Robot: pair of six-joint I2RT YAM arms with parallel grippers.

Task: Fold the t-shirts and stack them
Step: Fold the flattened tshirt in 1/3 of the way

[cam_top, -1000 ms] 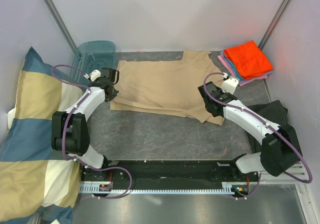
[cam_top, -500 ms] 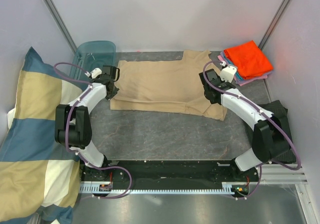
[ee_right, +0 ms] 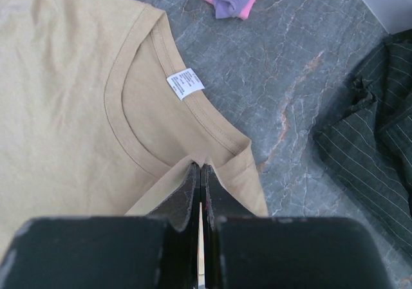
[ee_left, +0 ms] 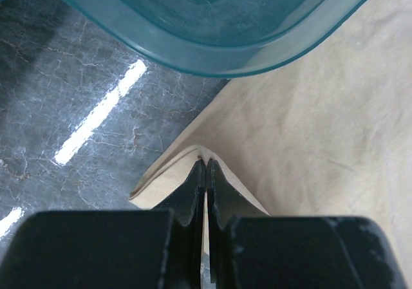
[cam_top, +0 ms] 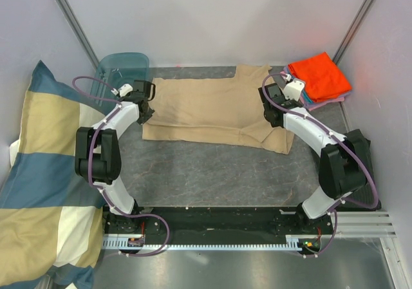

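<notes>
The tan t-shirt (cam_top: 212,109) lies spread across the back middle of the table, its near edge folded over. My left gripper (cam_top: 145,112) is shut on the shirt's left edge, and the left wrist view shows the cloth (ee_left: 309,115) pinched between the fingers (ee_left: 193,189). My right gripper (cam_top: 270,116) is shut on the shirt by the collar, and the right wrist view shows the neckline and label (ee_right: 185,83) just ahead. Folded t-shirts, orange (cam_top: 320,75) on top of blue and pink, are stacked at the back right.
A teal plastic bin (cam_top: 119,70) (ee_left: 212,18) stands at the back left, close to my left gripper. A blue-and-cream checked pillow (cam_top: 38,173) fills the left side. A dark striped cloth (cam_top: 354,147) lies at the right, also in the right wrist view (ee_right: 373,141).
Both grippers have moved toward the back of the table, carrying the shirt's near edge with them. The fold over the shirt has grown wider.
</notes>
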